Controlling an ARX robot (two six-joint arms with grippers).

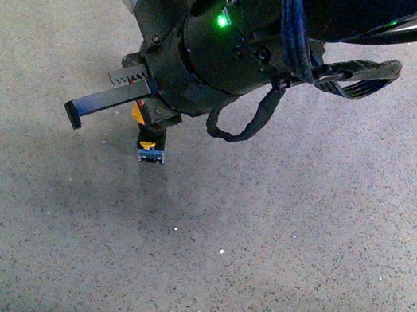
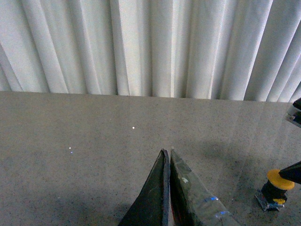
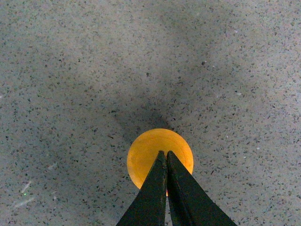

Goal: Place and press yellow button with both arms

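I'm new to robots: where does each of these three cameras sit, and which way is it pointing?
Front view: overhead, off the robot, looking down at the grey table; one black arm hangs over the yellow button.
Left wrist view: low over the table, facing a white curtain; the shut left end effector shows.
Right wrist view: straight down; the shut right end effector covers part of the cap.
Shared: all three show the button.

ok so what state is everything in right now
yellow button: upright on the table, pressed in or not unclear
right gripper: shut, tips over its cap
left gripper: shut, holding nothing
green light: lit
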